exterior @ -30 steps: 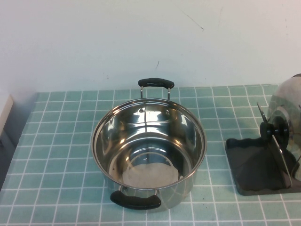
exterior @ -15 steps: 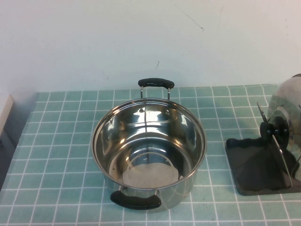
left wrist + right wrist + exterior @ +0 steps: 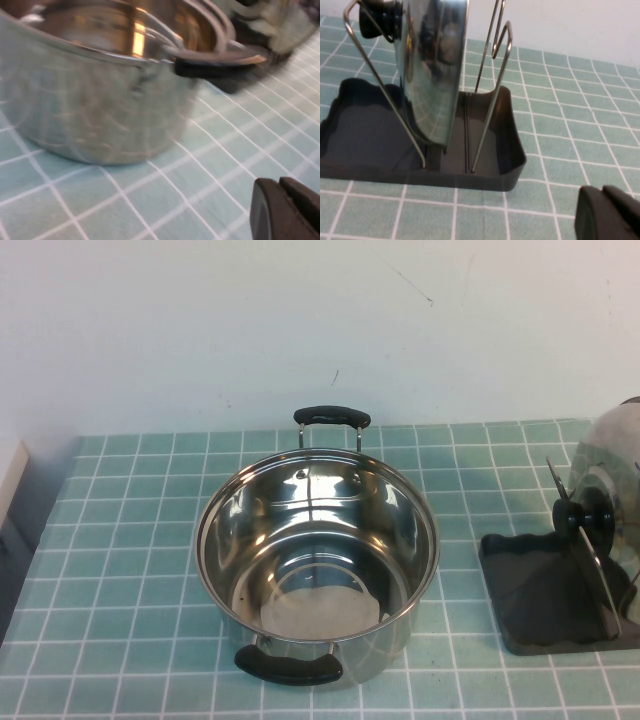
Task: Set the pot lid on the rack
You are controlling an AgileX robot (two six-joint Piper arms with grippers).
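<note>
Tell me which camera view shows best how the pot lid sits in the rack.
The right wrist view: the pot lid stands on edge between the wire dividers of the rack, near the right gripper. The high view cuts the lid off at the frame edge. The left wrist view shows mostly the pot beside the left gripper.
</note>
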